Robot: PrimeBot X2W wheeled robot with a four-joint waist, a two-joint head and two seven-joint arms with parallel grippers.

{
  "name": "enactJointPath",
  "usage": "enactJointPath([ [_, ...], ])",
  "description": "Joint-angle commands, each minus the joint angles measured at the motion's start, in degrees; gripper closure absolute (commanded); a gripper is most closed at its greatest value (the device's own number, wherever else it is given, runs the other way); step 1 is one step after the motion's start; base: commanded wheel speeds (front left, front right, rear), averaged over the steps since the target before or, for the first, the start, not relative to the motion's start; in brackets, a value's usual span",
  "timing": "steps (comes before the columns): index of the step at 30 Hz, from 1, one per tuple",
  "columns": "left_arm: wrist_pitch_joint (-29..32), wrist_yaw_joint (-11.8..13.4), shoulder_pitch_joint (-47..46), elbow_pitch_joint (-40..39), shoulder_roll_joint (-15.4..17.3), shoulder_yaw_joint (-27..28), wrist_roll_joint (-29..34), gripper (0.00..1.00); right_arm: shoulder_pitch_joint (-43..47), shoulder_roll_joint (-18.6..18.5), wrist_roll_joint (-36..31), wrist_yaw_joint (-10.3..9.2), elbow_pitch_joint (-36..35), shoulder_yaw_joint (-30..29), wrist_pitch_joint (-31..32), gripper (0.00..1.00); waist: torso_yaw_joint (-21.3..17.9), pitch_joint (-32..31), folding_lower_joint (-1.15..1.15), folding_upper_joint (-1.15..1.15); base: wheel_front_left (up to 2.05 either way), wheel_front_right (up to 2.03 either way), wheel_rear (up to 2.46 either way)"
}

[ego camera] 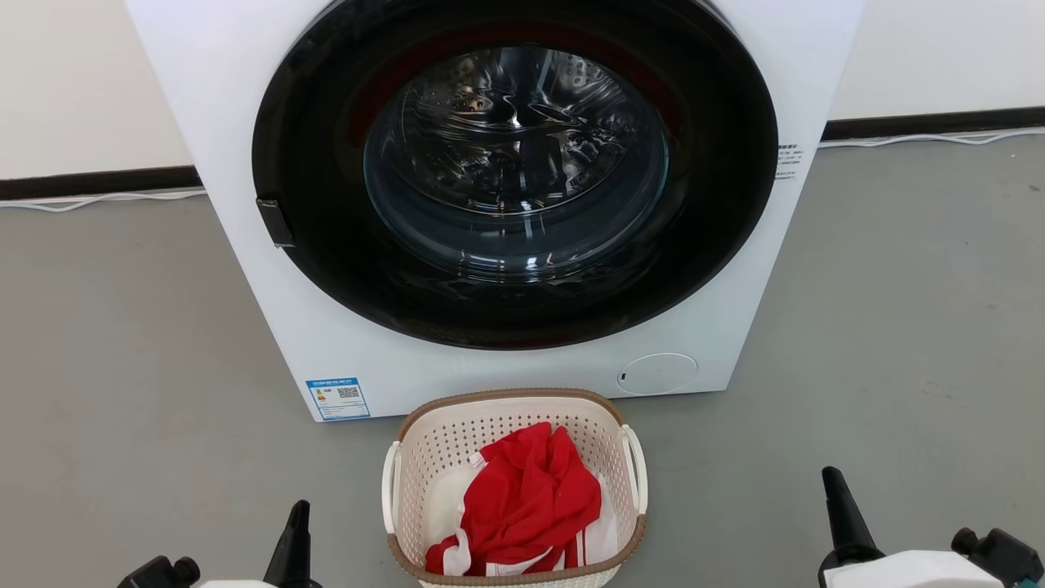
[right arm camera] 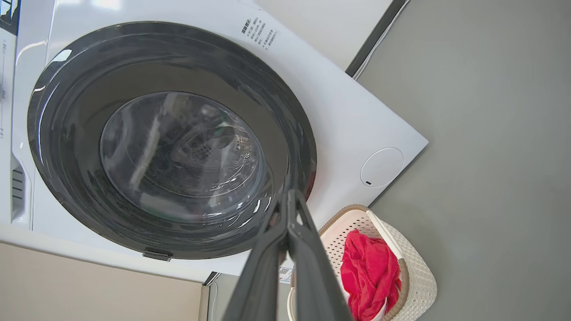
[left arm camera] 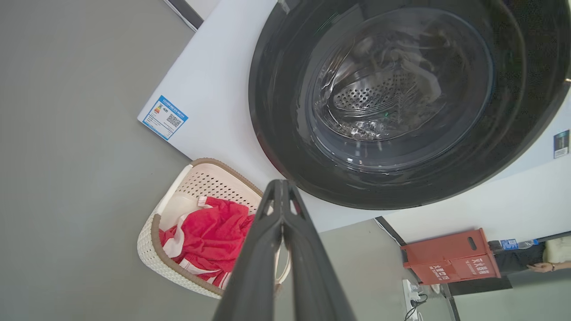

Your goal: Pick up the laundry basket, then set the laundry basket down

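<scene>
Head view: looks down on a basket (ego camera: 447,457) with a washer (ego camera: 457,371) behind it.
Basket: stands upright on the grey floor (ego camera: 122,367), just in front of the washer, between the two pincers and apart from both; holds a red cloth (ego camera: 531,498).
Handles (ego camera: 390,486): sit as white loops on either side, free of any grip.
Left pincer (left arm camera: 282,189): clenched on nothing, tips pressed together, off to the basket's left.
Right pincer (right arm camera: 290,198): likewise clenched and holding nothing, well off to the basket's right.
Stage: fits either a basket waiting to be lifted or one already put back down; cannot tell which.
Risk, tilt: likely tips and spills the cloth if raised by one loop alone.
Risk, slip: probably skids on the smooth floor if nudged by shut tips, looking light.
Risk, washer: may knock against the washer if swung forward, given the narrow gap.
Risk, snag: could catch a fingertip in the perforated wall.
</scene>
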Motion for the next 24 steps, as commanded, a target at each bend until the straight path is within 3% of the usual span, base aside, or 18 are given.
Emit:
enactJointPath([
  [1,0.28,-0.89,-3.13,-1.16,0.43,1.35,-1.78,1.0,-2.97,-0.76,1.5,0.23,-1.71,0.31,0.61,1.0,0.02,0.01,0.0,0.0,0.0,0.0,0.0],
  [24,4.3,-3.48,-6.71,-0.07,0.47,3.7,-17.74,1.0,-5.15,-0.8,16.15,0.31,-2.43,-1.59,4.64,1.0,0.47,0.25,0.0,0.0,0.0,0.0,0.0],
])
